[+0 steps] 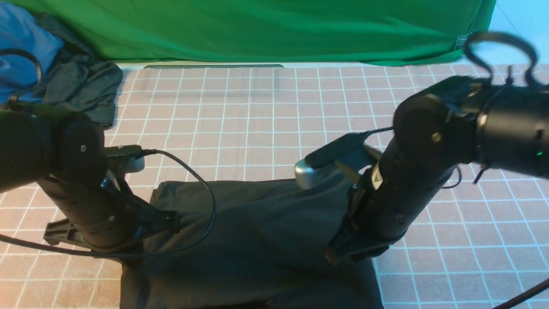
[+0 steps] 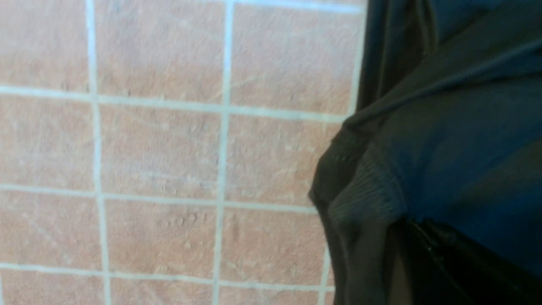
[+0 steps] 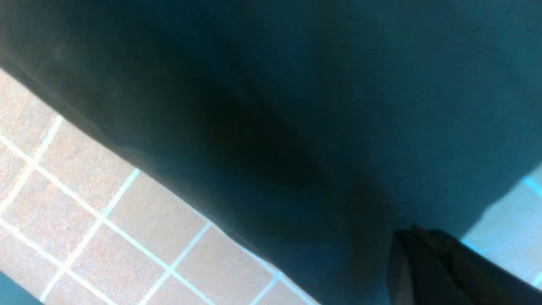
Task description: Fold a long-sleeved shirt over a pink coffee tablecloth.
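Two grippers are down over the long-sleeved shirt, and we see both shut, only the left one on its fabric. Our left gripper pinches the shirt's left edge; in the left wrist view a ribbed hem bunches right at the jaws, with the pink coffee tablecloth lying bare just beyond them. Our right gripper is shut and empty above the shirt's right side, the dark cloth stretching away from its jaws and filling most of the right wrist view. Between the two grippers the shirt sags in broad folds over the tablecloth. Well beyond the left jaws lie a smaller dark garment and a blue garment.
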Motion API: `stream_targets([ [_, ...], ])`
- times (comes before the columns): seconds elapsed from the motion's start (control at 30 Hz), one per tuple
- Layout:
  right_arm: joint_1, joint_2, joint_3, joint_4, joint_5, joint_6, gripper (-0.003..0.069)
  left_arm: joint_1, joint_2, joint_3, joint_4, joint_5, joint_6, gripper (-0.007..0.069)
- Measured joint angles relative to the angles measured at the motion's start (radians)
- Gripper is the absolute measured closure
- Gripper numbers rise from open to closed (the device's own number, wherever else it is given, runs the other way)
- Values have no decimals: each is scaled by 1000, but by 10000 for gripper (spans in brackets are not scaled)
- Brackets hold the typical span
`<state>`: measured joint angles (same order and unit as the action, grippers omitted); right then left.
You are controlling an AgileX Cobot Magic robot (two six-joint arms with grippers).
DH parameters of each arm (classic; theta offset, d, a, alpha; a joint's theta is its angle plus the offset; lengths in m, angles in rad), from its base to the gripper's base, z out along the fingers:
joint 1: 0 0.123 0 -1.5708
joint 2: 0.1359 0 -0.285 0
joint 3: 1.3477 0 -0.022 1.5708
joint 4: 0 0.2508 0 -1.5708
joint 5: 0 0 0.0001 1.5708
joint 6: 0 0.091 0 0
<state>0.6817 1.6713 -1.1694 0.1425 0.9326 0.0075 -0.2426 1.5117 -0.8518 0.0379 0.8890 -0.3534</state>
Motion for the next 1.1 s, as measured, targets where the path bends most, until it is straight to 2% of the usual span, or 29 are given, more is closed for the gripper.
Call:
stream_targets([
  [0.23,-2,-34,-8,-3,14,-8,620,0,-1,104,26,-101,-42,611],
  [0.5,-5,-147,-128,-23,63,-21,620,71,-26,92,25,-58,-46,610],
  [0.6,-5,-244,-165,-91,66,-8,620,106,-105,55,27,-21,-46,610],
  [0.83,-6,-504,-179,-361,39,108,620,124,-403,19,29,-39,-32,610],
  [0.97,-6,-661,-179,-426,-9,133,620,124,-600,19,29,-80,-31,610],
  [1.1,-6,-800,-179,-441,-58,144,620,124,-774,19,10,-105,-31,610],
])
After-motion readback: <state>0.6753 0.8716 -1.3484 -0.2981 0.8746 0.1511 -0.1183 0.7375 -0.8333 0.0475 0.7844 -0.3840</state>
